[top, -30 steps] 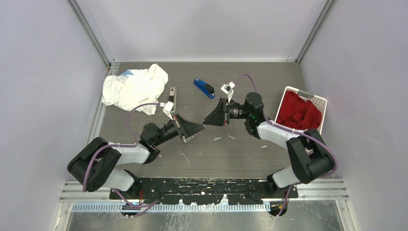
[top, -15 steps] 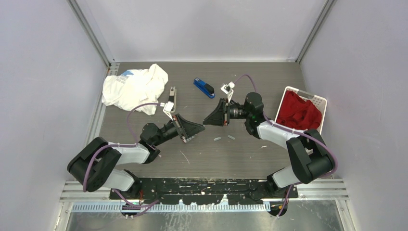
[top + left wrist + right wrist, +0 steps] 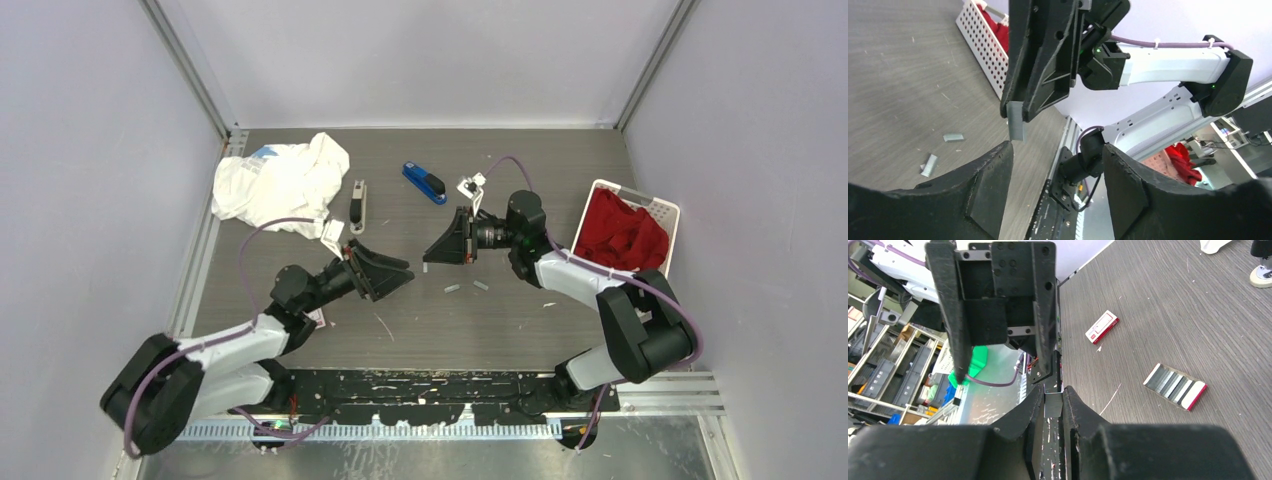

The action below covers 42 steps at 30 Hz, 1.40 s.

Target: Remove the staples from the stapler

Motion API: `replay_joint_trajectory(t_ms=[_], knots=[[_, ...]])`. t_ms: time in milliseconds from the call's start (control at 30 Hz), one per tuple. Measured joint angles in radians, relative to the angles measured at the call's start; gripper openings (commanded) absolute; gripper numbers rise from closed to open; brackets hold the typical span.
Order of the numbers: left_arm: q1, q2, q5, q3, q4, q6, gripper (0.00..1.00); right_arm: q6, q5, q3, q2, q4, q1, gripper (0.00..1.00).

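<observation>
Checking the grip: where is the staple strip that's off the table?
In the left wrist view the staple strip is pinched by the right gripper, above mid-table, facing the open left gripper.

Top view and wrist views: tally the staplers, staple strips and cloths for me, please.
Staplers: 2, blue stapler, grey stapler
Staple strips: 3, two loose strips on the table, held strip in the right gripper
Cloths: 2, white cloth, red cloth in the basket
Total: 7
</observation>
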Motion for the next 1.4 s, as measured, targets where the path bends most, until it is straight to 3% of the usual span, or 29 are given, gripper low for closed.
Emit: replay_joint_trajectory(t_ms=[267, 500, 867, 1000, 1233, 1400], knots=[[0.005, -0.402, -0.088, -0.004, -0.480, 0.211, 0.84, -0.068, -0.006, 0.017, -0.003, -0.076, 0.000, 0.18], [0.005, -0.666, -0.232, -0.010, -0.814, 0.336, 0.87, -0.135, -0.005, 0.033, -0.003, -0.152, 0.000, 0.18], [0.006, -0.617, -0.373, -0.009, -1.072, 0.406, 0.87, -0.227, 0.008, 0.055, -0.003, -0.260, 0.000, 0.19], [0.007, -0.591, -0.405, -0.009, -1.103, 0.413, 0.87, -0.262, 0.021, 0.066, -0.003, -0.299, 0.000, 0.19], [0.009, -0.585, -0.442, -0.009, -1.118, 0.412, 0.98, -0.331, 0.050, 0.087, -0.003, -0.376, 0.014, 0.19], [0.009, -0.580, -0.457, -0.009, -1.115, 0.390, 1.00, -0.370, 0.073, 0.097, -0.003, -0.422, 0.025, 0.19]])
